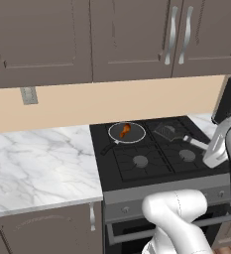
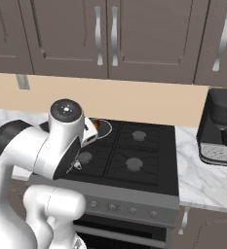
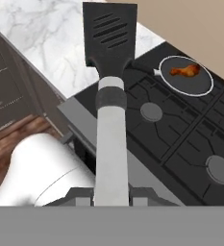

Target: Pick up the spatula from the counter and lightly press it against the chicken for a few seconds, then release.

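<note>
My gripper [image 3: 111, 194] is shut on the white handle of the spatula [image 3: 111, 72]. Its black slotted blade points away from the hand. In the left base view the spatula [image 1: 172, 133] hangs over the right rear burner, held by the gripper [image 1: 206, 147] at the stove's right side. The browned chicken drumstick [image 1: 125, 131] lies in a round pan [image 1: 137, 138] on the left rear burner. The blade is off to the right of the pan and not touching the chicken [image 3: 184, 71]. In the right base view my arm hides most of the pan, and a bit of chicken [image 2: 96, 124] peeks out.
The black gas stove [image 1: 151, 158] has several burners. A marble counter [image 1: 37, 163] lies to its left. A dark coffee machine [image 2: 221, 129] stands on the counter to the right. Wall cabinets [image 1: 112, 34] hang above the stove.
</note>
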You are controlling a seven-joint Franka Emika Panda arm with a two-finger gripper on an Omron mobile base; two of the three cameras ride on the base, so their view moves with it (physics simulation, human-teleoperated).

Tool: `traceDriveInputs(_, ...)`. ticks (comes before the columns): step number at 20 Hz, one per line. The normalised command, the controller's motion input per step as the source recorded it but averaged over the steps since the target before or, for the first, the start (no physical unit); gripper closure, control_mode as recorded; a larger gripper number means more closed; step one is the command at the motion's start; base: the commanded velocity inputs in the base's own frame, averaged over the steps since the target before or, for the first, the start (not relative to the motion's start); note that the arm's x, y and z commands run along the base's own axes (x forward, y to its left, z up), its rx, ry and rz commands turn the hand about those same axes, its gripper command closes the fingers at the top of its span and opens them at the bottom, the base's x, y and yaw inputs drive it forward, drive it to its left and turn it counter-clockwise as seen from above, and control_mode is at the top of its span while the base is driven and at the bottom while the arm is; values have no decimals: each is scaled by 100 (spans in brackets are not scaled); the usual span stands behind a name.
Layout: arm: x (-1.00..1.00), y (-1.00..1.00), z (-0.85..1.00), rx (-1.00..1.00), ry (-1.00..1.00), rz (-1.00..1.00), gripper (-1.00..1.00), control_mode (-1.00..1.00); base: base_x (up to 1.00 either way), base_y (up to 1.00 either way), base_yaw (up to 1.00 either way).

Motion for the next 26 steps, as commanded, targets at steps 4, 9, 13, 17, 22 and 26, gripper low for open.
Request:
traceDriveInputs(4,18,1,-30,0,0,0,100,-100,0,0,0)
traceDriveInputs(9,14,0,-27,0,0,0,100,-100,0,0,0)
traceDriveInputs(13,17,0,-9,0,0,0,100,-100,0,0,0)
traceDriveInputs(17,16,0,0,0,0,0,100,-100,0,0,0)
traceDriveInputs(22,14,0,0,0,0,0,100,-100,0,0,0)
traceDriveInputs(26,14,0,0,0,0,0,100,-100,0,0,0)
